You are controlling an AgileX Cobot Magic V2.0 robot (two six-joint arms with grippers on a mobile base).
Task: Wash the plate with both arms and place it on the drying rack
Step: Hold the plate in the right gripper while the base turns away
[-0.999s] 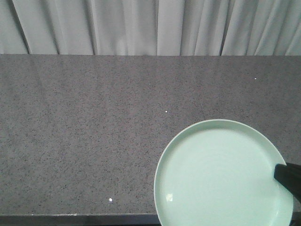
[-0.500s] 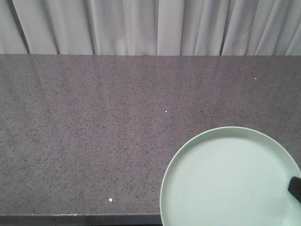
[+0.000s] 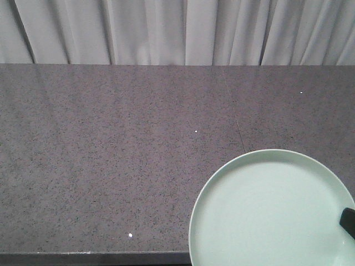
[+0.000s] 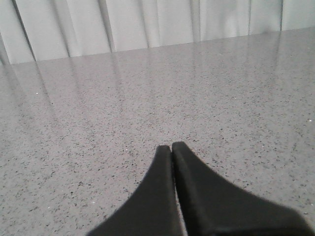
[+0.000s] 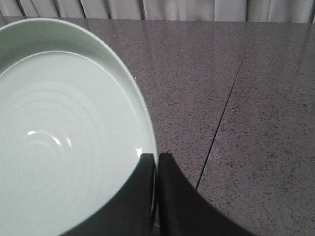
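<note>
Countertop, dark grey speckled stone slab (image 3: pixel 111 166), fills nearly every view, with a thin seam (image 3: pixel 236 124) running from far to near right of centre; pleated pale grey curtain (image 3: pixel 166 30) hangs along the far edge. Round pale mint-green plate with a low raised rim (image 3: pixel 272 216) sits near right in the front view, crossing the counter's near edge and cut off by the frame; faint concentric rings show in its centre. It is held clear of the stone. Right gripper (image 5: pixel 156 156), black, has its jaws pinched on the plate's right rim, one finger inside the rim and one outside; from the front only a black tip (image 3: pixel 348 221) shows at the right edge. Left gripper (image 4: pixel 171 146), black, has its jaws together on nothing, over bare stone well away from the plate. My read: early stage, plate picked up or being carried by the right arm alone, washing not yet started. Next move needs the plate kept steady, since a one-sided pinch on smooth glaze could slip or tilt, and the left arm brought in for the two-arm wash. No sink or drying rack in any view, so the target can't be placed. No brands, labels or legible writing anywhere.
</note>
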